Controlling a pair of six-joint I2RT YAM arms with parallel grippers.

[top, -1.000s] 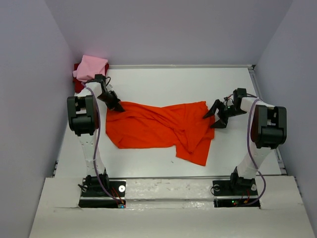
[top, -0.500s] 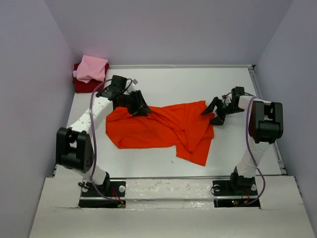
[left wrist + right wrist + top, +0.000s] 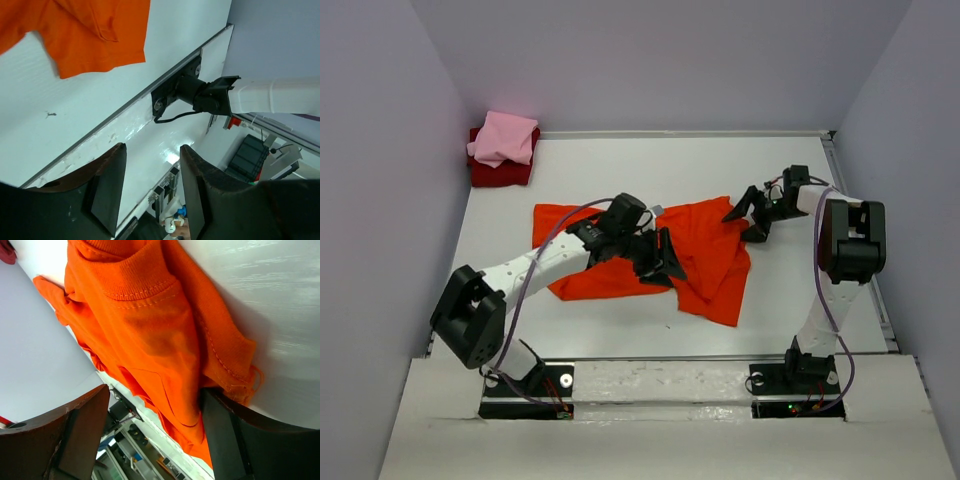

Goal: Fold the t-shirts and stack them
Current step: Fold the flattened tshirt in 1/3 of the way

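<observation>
Cloth first: the bright orange-red t-shirt (image 3: 710,250) lies rumpled on the middle of the white counter (image 3: 620,170). I see my left fingers (image 3: 107,185) spread with nothing between them, held over the shirt's middle. My right fingers (image 3: 80,435) are spread too, straddling the shirt's far right hem, one touching the cloth. In the far left corner, the folded light pink t-shirt (image 3: 503,138) sits on the folded dark red t-shirt (image 3: 500,175).

Bright, even, diffuse from overhead; only faint, soft shadows on the white table (image 3: 720,170). Sharp throughout from the top. Streaked glare on the table in the right wrist view. Fingers (image 3: 107,185) dark and blurred close to both wrist lenses.
</observation>
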